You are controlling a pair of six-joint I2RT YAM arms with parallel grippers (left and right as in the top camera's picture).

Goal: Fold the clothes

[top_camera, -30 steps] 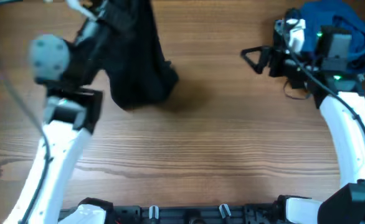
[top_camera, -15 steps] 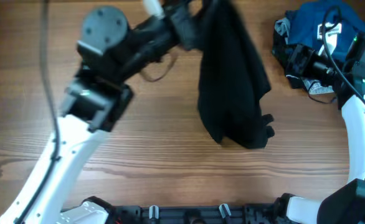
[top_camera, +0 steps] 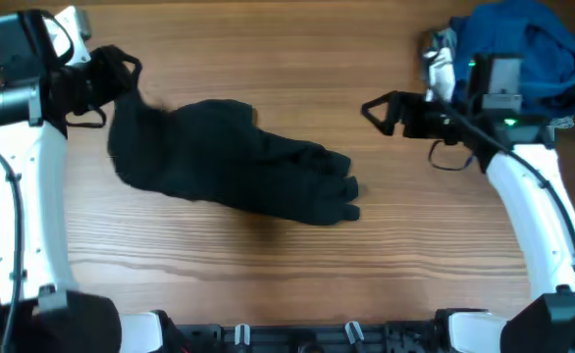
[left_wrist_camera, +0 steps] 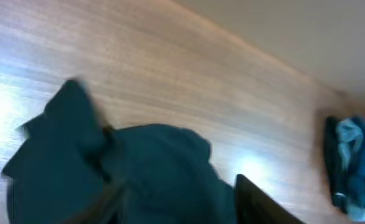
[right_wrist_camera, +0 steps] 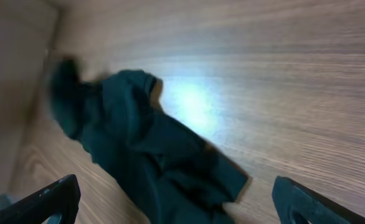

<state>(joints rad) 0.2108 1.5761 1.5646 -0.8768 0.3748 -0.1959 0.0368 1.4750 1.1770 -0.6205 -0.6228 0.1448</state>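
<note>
Black shirt [top_camera: 238, 162] lies crumpled (long axis left-to-right).

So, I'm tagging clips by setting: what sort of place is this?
Probably a robot lab bench: white left arm and right arm mounted at a wood-grain table, black shirt on it, blue clothes heaped aside.

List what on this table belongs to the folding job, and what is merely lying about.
For the job:
- black garment, crumpled at mid-table
- blue clothes pile, at the far right corner

Merely there:
- wooden table, just the work surface
- black rail along its near edge
</note>
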